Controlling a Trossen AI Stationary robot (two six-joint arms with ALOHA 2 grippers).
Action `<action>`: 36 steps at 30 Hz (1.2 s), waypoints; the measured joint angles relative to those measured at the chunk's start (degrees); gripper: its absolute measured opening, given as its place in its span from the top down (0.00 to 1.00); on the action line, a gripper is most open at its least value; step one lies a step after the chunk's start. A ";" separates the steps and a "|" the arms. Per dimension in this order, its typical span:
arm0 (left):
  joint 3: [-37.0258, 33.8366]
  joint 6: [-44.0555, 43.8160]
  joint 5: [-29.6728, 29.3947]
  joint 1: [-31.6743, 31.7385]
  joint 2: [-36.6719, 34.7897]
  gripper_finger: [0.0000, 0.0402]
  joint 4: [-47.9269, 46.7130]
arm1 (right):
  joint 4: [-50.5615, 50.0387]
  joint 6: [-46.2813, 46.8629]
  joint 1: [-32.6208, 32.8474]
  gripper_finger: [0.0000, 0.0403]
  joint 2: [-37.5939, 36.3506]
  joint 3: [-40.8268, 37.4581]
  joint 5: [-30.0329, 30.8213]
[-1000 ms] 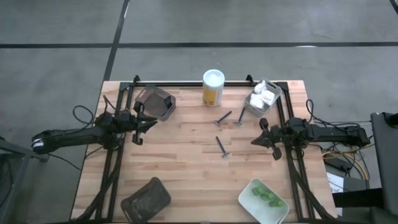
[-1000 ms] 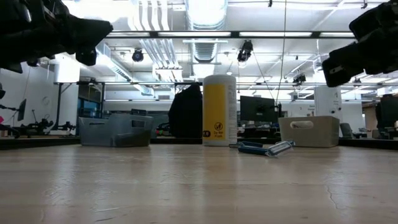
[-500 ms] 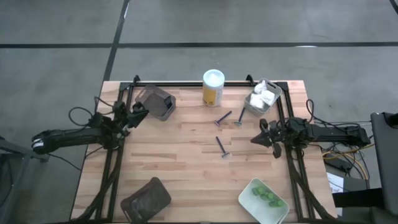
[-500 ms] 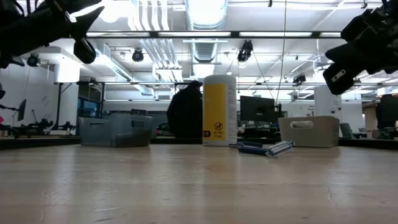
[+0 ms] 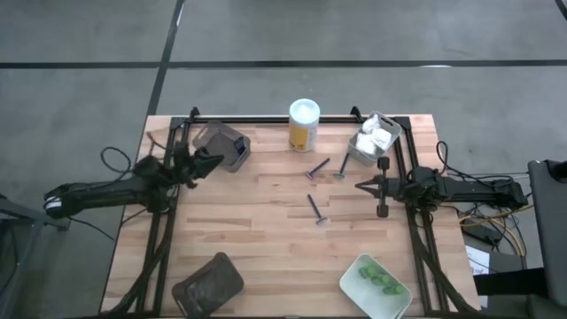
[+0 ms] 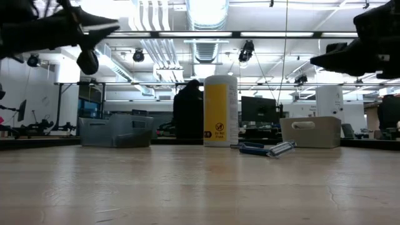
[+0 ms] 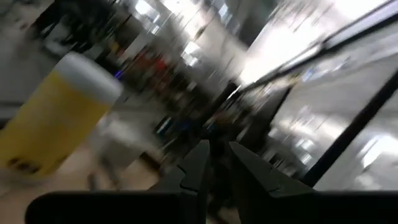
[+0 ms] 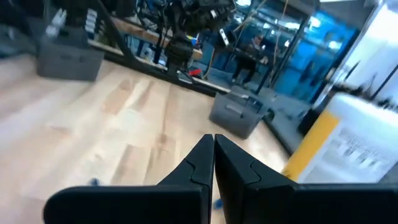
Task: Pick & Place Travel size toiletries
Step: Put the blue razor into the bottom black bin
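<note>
Person point(image 6: 187, 109) behind yellow bottle point(image 6: 220, 110), only in low view.

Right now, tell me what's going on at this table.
Nothing is being handled at the moment. The left claw hangs in the air near the dark tray at the back left, empty. The right claw is shut and empty, raised over the table's right side and pointing toward three razors lying loose mid-table. The yellow bottle stands at the back edge, white packets fill a pale tray at the back right, and green pieces sit in the front right tray.
</note>
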 joint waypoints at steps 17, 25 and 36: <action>29.79 17.44 2.85 0.02 22.42 0.86 -21.96 | -0.31 10.91 0.02 0.98 0.00 -0.07 -0.59; 50.10 32.72 2.85 0.02 41.47 0.84 -41.51 | -1.22 16.69 0.02 0.98 0.00 -0.11 -0.69; 75.07 57.12 5.64 -2.71 64.58 0.76 -61.42 | -1.20 16.76 0.02 0.98 0.11 -0.13 -0.69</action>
